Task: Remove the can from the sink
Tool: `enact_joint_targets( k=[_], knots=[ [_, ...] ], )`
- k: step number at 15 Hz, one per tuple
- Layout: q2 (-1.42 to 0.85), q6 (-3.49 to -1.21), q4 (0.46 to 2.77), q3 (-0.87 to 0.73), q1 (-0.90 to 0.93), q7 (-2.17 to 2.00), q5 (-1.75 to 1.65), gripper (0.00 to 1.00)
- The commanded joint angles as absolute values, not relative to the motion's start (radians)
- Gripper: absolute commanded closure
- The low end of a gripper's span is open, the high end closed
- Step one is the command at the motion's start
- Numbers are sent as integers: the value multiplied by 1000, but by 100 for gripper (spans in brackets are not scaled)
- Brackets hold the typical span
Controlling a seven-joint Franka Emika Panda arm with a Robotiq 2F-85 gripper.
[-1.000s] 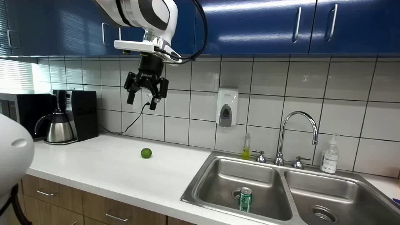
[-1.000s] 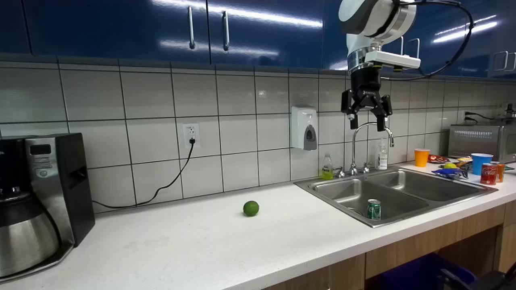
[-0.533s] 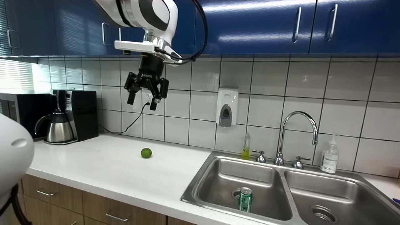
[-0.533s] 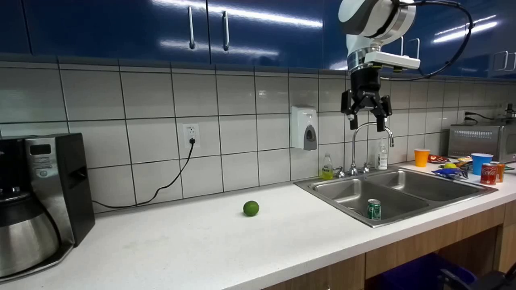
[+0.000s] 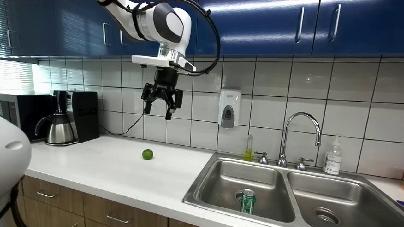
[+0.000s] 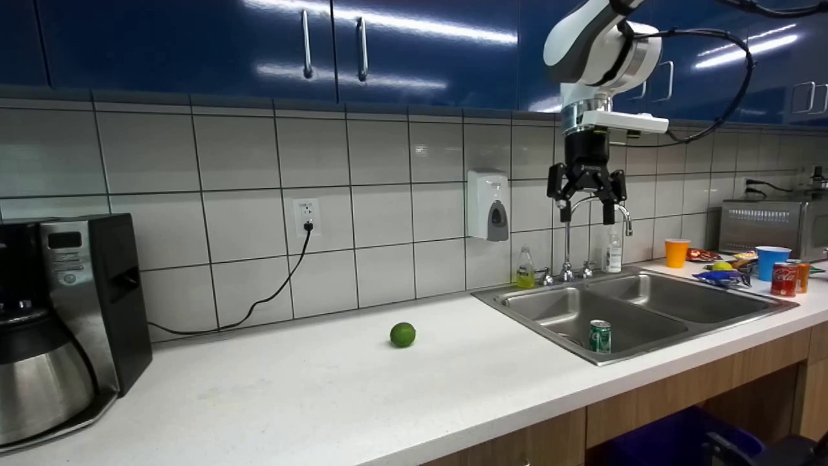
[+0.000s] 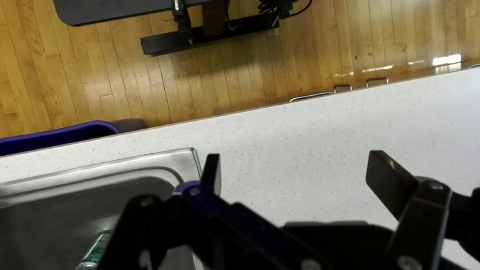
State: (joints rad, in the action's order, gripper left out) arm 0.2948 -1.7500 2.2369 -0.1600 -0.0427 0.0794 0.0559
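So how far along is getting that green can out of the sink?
Nothing looks done: the green can stands in the sink. Under way: no grasp yet; the hand hangs open and empty, well clear of the can. Left, likely: reaching down, gripping it, lifting it out.

the can (image 5: 247,202) is green with pale marks and a silver top. the sink (image 5: 292,193) is silvery grey. the end effector (image 5: 158,112) is black. the desk (image 7: 307,157) is white with tiny grey specks. the cupboards (image 5: 258,25) are blue. the little round thing (image 6: 402,334) is green.
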Motion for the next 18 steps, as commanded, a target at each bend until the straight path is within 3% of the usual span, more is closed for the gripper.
enact_joint_targets(
  k=[1, 18],
  knots=[
    [210, -1806, 2182, -175, -82, 110, 60, 0],
    [-198, -2055, 1978, -251, -231, 217, 95, 0]
  ],
)
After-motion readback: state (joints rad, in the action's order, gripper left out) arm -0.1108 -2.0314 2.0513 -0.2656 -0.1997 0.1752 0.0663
